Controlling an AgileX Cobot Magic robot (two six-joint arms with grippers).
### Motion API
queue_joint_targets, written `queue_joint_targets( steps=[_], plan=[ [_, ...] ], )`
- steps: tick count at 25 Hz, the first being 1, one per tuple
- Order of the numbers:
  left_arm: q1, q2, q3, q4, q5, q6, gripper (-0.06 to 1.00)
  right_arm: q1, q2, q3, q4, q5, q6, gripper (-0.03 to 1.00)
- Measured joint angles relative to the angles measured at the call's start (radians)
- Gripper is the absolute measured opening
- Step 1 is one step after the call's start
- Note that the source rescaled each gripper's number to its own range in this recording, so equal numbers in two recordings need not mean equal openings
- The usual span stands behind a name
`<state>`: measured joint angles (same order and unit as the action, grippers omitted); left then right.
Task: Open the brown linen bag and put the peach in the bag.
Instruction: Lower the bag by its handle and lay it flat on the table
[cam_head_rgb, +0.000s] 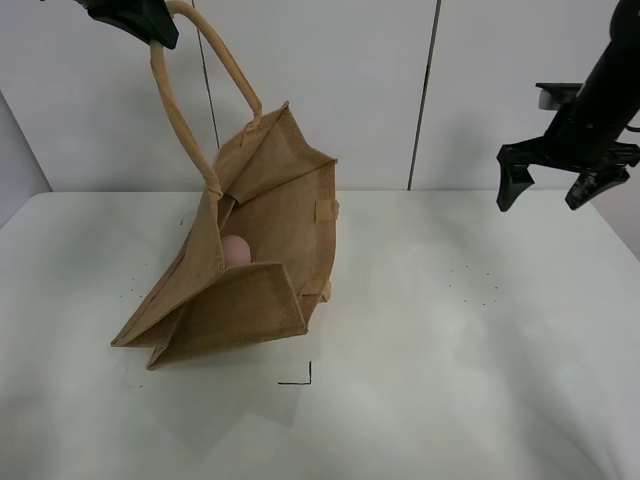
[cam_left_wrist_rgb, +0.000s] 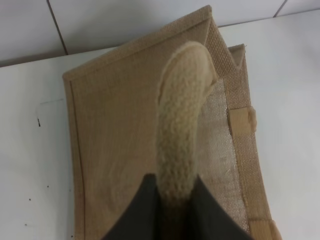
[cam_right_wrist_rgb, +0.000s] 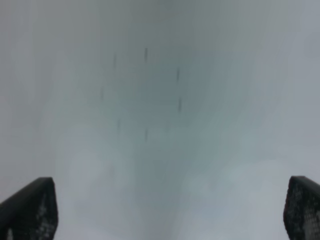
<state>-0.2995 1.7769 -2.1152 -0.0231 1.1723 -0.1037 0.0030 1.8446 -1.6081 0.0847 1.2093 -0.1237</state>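
Observation:
The brown linen bag (cam_head_rgb: 250, 270) hangs tilted over the left half of the table, its bottom resting on the surface and its mouth gaping open. The peach (cam_head_rgb: 236, 250) lies inside it, partly hidden by the front wall. My left gripper (cam_head_rgb: 150, 25) is shut on a beige handle (cam_head_rgb: 180, 110) and holds it high at the top left. The left wrist view shows the handle (cam_left_wrist_rgb: 180, 120) pinched between the dark fingers (cam_left_wrist_rgb: 135, 220) with the bag (cam_left_wrist_rgb: 115, 145) below. My right gripper (cam_head_rgb: 555, 185) is open and empty, raised at the far right, above bare table (cam_right_wrist_rgb: 160, 125).
The white table (cam_head_rgb: 450, 380) carries small black corner marks (cam_head_rgb: 300, 378) in front of the bag and faint specks (cam_head_rgb: 475, 285) at the right. A white panelled wall (cam_head_rgb: 380, 90) stands behind.

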Motion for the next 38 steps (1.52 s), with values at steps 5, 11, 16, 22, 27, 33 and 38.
queue_joint_targets(
  steps=[5,11,16,22,27,33,38],
  plan=[
    [0.0,0.0,0.0,0.0,0.0,0.0,0.0,0.0,-0.282,0.304,0.0,0.002,0.001,1.0],
    [0.0,0.0,0.0,0.0,0.0,0.0,0.0,0.0,-0.624,0.67,-0.004,0.002,0.001,1.0],
    [0.0,0.0,0.0,0.0,0.0,0.0,0.0,0.0,-0.913,0.923,-0.004,-0.059,0.002,1.0],
    [0.0,0.0,0.0,0.0,0.0,0.0,0.0,0.0,-1.29,1.093,-0.004,-0.14,0.022,1.0],
    [0.0,0.0,0.0,0.0,0.0,0.0,0.0,0.0,-1.535,1.113,-0.014,-0.18,0.03,1.0],
    [0.0,0.0,0.0,0.0,0.0,0.0,0.0,0.0,-1.723,1.115,-0.023,-0.18,0.039,1.0],
    [0.0,0.0,0.0,-0.001,0.0,0.0,0.0,0.0,-1.846,1.116,-0.032,-0.18,0.051,1.0]
  ],
)
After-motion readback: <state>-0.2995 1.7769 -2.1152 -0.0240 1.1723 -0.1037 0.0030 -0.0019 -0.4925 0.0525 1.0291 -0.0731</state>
